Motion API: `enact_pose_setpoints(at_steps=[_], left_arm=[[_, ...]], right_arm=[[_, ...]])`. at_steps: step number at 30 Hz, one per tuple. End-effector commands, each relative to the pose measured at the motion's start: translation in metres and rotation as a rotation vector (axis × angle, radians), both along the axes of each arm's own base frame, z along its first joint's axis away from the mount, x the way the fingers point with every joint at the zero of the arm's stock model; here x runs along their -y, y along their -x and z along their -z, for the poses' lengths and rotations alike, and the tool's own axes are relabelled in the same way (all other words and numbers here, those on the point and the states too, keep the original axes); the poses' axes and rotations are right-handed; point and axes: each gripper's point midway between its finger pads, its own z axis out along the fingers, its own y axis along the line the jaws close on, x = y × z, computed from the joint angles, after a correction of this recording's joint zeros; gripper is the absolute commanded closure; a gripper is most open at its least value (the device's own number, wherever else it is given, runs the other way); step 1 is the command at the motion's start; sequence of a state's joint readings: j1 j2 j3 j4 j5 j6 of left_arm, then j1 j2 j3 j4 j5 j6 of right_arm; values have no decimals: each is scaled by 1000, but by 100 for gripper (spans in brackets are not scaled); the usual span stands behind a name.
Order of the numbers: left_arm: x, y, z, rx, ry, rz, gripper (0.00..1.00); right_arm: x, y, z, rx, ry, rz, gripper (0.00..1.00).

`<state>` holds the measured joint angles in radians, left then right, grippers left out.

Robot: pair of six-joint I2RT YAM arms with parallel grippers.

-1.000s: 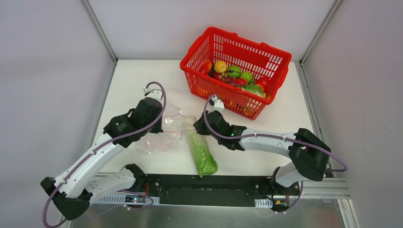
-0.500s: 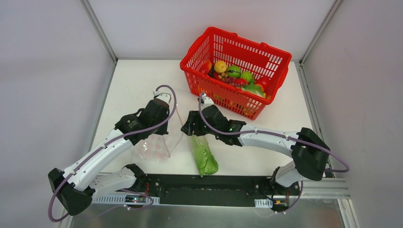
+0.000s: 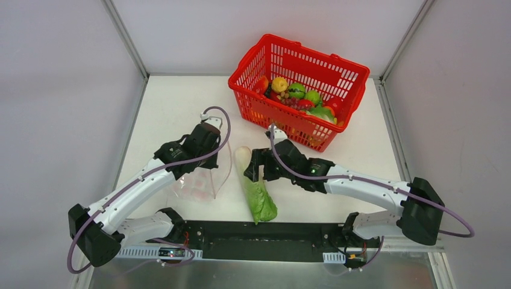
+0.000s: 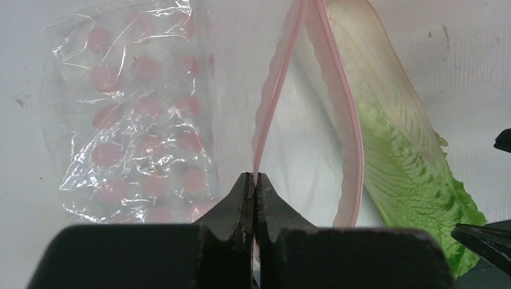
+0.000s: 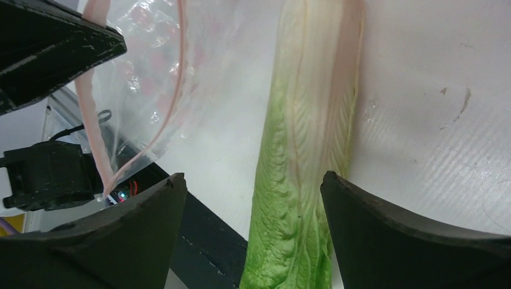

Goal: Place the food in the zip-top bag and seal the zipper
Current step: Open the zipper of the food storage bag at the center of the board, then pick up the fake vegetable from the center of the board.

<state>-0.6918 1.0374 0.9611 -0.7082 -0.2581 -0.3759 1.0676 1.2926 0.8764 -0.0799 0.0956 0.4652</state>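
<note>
The zip-top bag (image 4: 132,120), clear with pink spots, hangs crumpled from my left gripper (image 4: 253,177), which is shut on one strip of the pink zipper (image 4: 274,90). The bag's mouth gapes open, and its other strip curves along the pale edge of the cabbage (image 4: 398,150). From above, the bag (image 3: 196,183) sits under the left gripper (image 3: 205,167). The long cabbage (image 3: 256,189) lies on the table just to the bag's right. My right gripper (image 5: 253,175) is open, its fingers straddling the cabbage (image 5: 307,150) above its green half without touching it. The rest of the food is in the basket.
A red plastic basket (image 3: 337,69) holding several toy fruits stands at the back right, close behind the right arm. A black rail (image 3: 265,238) runs along the table's near edge, just past the cabbage's leafy tip. Grey walls close in the table.
My right gripper has opened and drawn back to the right, uncovering the cabbage's pale end. My left gripper has shifted right and down with the bag edge, bunching the bag.
</note>
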Motion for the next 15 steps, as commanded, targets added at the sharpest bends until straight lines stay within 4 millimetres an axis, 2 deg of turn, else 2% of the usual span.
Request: enact_pose_setpoints(at_steps=[1,4,8,15], left_arm=[[7,-7,-1,5,14,12,100],[9,-8,2,-6,10,16,100],[12,-10,6,-23,4,21,100],[15,-9,9,-35,12,28,100]], right_arm=[[11,10,24,-37,72,-5,14],[12,15,43,-67,123,-3,13],[19,14,66,-80,215,35,5],[17,20,92,-103,270,-9,6]])
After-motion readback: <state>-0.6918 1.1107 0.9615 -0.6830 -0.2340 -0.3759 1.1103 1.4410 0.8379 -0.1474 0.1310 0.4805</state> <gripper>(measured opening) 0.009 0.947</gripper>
